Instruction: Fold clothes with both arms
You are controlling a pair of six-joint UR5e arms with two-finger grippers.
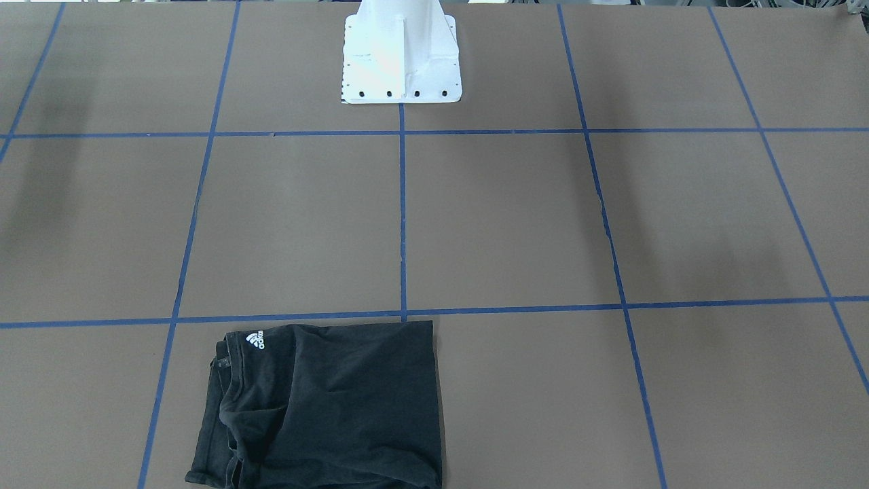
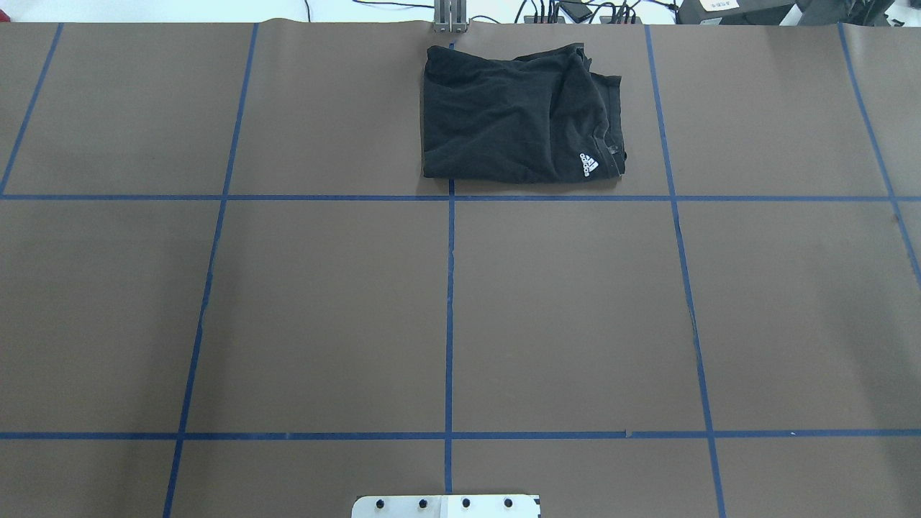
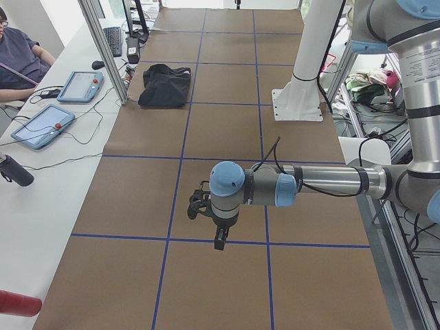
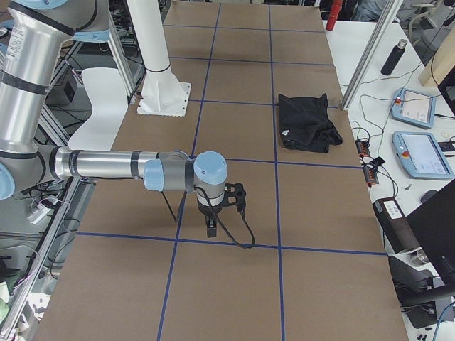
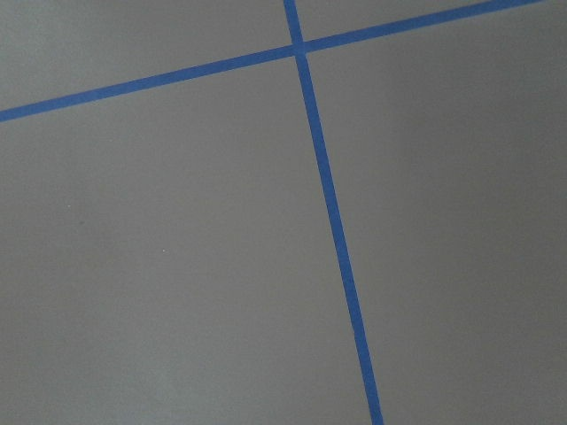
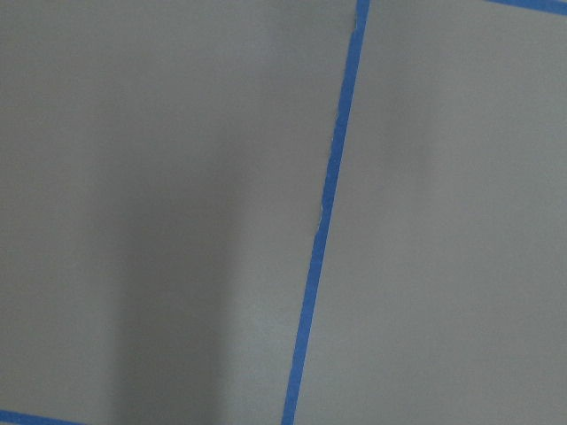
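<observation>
Grippers are showing only in the two side views, and from those I cannot tell whether either is released or clenched. The left gripper (image 3: 218,240) is hanging fingers-down from the left arm (image 3: 323,182), which is reaching out level over the table (image 2: 324,309). The right gripper (image 4: 212,227) is hanging the same way from the right arm (image 4: 106,165). Neither is touching anything. Each wrist view is showing only bare brown surface and blue tape lines (image 5: 328,204) below its gripper.

The garment (image 2: 504,115) is lying well apart from both grippers, forward of them at the table's far edge from the robot. It is lying between the two along the table's length, from the centre tape line over into the right gripper's half. It is lying folded into a rough rectangle, flat on the table, with a small white logo (image 2: 588,165) facing up at the corner toward the right gripper's side. Its near edge is running just beside a cross tape line.

Behind the grippers, the white pedestal base (image 1: 400,61) is standing at the robot's edge.
</observation>
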